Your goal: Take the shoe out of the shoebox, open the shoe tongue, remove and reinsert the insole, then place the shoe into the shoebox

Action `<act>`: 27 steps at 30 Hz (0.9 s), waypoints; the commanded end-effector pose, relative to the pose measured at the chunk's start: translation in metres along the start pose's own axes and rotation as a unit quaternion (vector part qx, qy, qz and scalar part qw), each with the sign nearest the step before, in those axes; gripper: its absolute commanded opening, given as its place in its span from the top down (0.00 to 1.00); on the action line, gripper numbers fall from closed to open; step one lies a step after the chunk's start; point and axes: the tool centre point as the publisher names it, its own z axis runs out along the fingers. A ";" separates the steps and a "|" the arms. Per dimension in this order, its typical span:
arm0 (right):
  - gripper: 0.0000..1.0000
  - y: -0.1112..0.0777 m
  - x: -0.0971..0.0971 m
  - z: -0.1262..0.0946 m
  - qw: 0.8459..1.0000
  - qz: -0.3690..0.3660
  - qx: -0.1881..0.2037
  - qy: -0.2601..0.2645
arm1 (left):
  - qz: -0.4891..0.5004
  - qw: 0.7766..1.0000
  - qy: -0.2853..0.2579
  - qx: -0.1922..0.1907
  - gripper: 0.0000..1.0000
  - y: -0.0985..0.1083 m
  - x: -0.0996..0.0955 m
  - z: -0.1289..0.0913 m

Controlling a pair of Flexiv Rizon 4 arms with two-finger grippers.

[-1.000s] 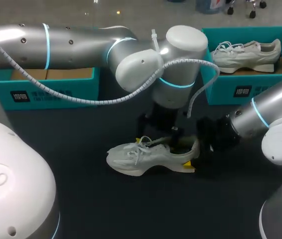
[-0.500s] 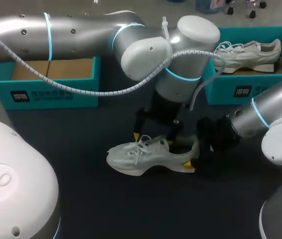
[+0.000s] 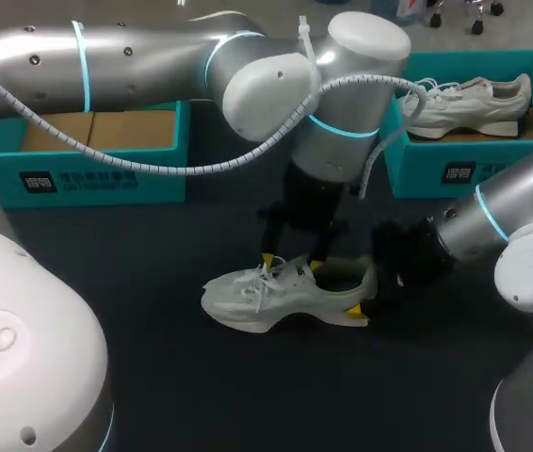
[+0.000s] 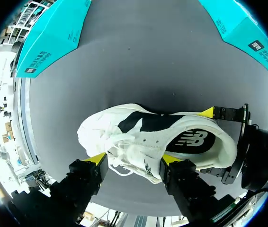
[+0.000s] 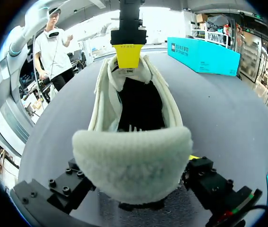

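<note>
Two holds on white mesh sneaker (image 3: 281,294): right gripper (image 3: 365,294) clamped on heel at 3 o'clock, steadying; left gripper (image 3: 291,264) spread open astride tongue, probably for lifting it.

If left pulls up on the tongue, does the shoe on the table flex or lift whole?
Probably flexes first: the shoe has a soft-looking upper with loose laces. It looks light, so it might lift or tip, but the right gripper clamps the heel from both sides, which should steady it. The padded heel may squash.
</note>
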 end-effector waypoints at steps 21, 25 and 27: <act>1.00 -0.002 0.001 0.005 1.000 0.000 0.001 -0.001 | -0.036 0.991 0.127 -0.006 1.00 0.024 -0.034 -0.020; 1.00 -0.002 0.001 0.005 1.000 0.000 0.001 -0.001 | -0.043 0.989 0.141 0.009 1.00 0.027 -0.043 -0.027; 1.00 -0.002 0.001 0.005 1.000 0.000 0.001 -0.001 | -0.044 0.989 0.143 0.013 1.00 0.028 -0.047 -0.029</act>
